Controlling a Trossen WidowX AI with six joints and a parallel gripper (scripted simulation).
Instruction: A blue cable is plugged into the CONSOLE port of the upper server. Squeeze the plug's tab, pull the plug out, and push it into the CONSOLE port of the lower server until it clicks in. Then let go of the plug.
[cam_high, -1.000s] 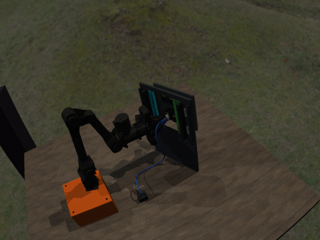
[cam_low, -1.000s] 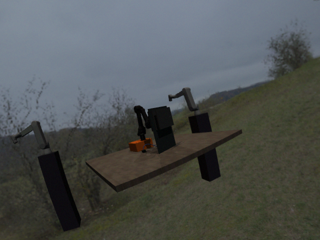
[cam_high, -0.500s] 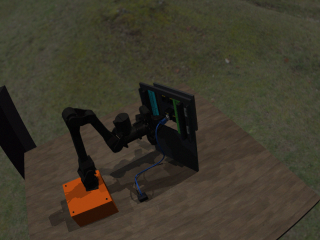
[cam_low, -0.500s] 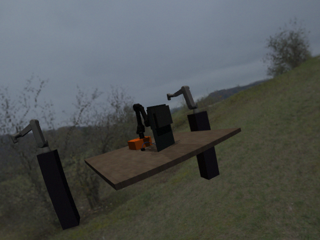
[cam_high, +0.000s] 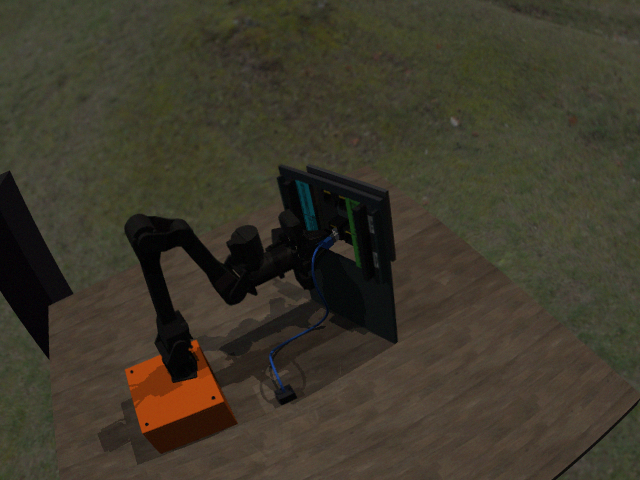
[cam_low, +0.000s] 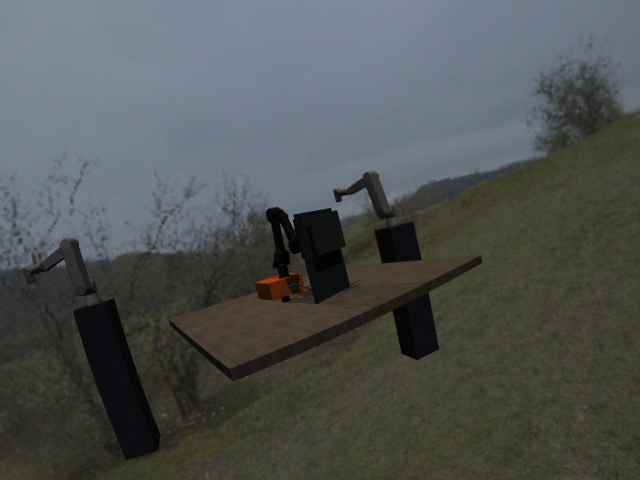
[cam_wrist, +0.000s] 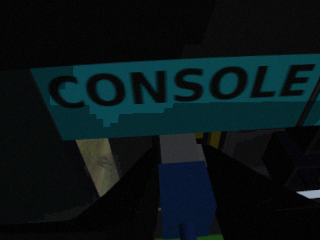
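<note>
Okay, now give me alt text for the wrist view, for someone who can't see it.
The end effector grips a blue plug, its pale front end pointing at a dark panel just beneath a teal label reading CONSOLE. The scene is dim, and whether the plug is seated can't be told.
</note>
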